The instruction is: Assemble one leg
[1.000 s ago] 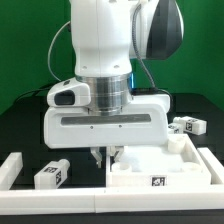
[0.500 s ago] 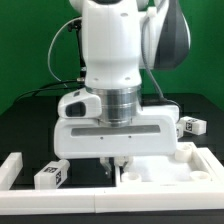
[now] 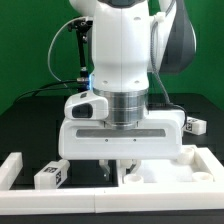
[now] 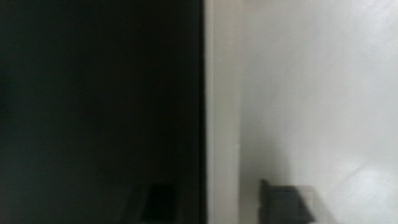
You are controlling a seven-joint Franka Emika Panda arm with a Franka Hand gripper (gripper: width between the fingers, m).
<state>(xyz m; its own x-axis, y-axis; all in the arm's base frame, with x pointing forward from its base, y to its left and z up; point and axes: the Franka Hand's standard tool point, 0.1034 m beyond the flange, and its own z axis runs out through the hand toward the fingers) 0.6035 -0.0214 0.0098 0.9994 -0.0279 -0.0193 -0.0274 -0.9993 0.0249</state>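
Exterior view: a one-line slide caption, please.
Tool low over the white panel edge; one tagged leg lies at the exterior view's left, another at its right.

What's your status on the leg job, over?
Gripper low, fingers astride panel edge; grip unclear. Leg lies apart on table, untouched. Only panel edge seen between them.
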